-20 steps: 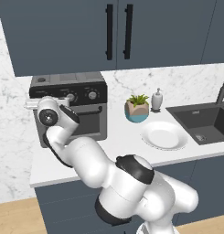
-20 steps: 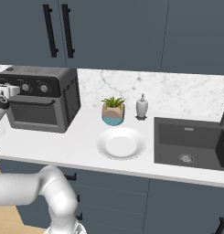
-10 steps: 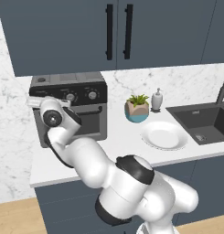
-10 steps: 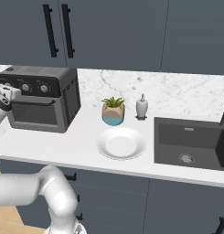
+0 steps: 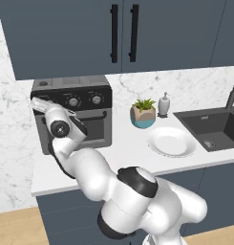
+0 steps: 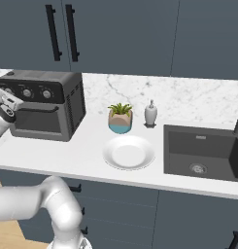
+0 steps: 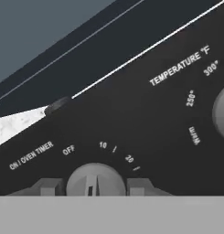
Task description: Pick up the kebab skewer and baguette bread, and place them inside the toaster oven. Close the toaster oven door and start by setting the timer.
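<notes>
Two fingertips of the tool (image 7: 96, 186) clamp the timer knob (image 7: 96, 179) on the toaster oven (image 5: 75, 115) (left end of the worktop (image 6: 81, 160)); twist steadily past OFF without slipping.

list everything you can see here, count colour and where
toaster oven: 1, black and grey, left end of the counter
oven door: 1, grey with dark window, shut
timer knob: 1, grey, left on the oven's top panel, between the fingertips
temperature knob: 1, grey, right of the timer knob
plate: 1, white, mid counter, bare
potted plant: 1, green in a tan and teal pot, behind the plate
soap bottle: 1, grey, right of the plant
sink: 1, black, right end of the counter
upper cabinets: dark blue, black bar handles, above the counter
counter: 1, white
gripper: 1, grey fingers either side of the timer knob
</notes>
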Robot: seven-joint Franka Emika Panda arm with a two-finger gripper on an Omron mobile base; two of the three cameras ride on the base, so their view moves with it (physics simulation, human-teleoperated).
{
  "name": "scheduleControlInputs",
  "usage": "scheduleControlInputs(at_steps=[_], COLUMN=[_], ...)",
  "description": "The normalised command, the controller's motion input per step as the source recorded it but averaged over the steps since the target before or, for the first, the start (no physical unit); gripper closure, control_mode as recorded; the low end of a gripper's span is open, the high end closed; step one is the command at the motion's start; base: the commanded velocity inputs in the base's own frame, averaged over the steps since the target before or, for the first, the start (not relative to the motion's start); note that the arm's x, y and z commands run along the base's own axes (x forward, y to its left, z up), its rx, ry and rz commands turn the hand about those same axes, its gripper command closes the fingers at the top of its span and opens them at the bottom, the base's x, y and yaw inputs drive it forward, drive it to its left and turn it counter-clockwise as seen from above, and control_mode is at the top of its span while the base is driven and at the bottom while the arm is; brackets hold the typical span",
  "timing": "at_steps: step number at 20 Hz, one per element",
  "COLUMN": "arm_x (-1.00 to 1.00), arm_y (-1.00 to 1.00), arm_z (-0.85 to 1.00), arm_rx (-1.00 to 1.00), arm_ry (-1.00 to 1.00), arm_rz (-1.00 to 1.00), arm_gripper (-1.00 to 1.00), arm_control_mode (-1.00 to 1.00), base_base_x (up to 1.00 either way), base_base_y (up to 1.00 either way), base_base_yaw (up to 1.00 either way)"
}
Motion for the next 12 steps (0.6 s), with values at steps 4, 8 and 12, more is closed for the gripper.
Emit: scheduleControlInputs(at_steps=[4,8,12], arm_x=[0.00,0.00,0.00], arm_y=[0.00,0.00,0.00], arm_z=[-0.10,-0.12,-0.09], arm_rx=[0.28,0.28,0.29], arm_ry=[0.00,0.00,0.00], arm_rz=[-0.07,-0.08,-0.07], arm_gripper=[1.00,1.00,1.00], arm_control_mode=[-1.00,-1.00,-1.00], base_base_x=[0.00,0.00,0.00], base_base_y=[0.00,0.00,0.00], base_base_yaw=[0.00,0.00,0.00])
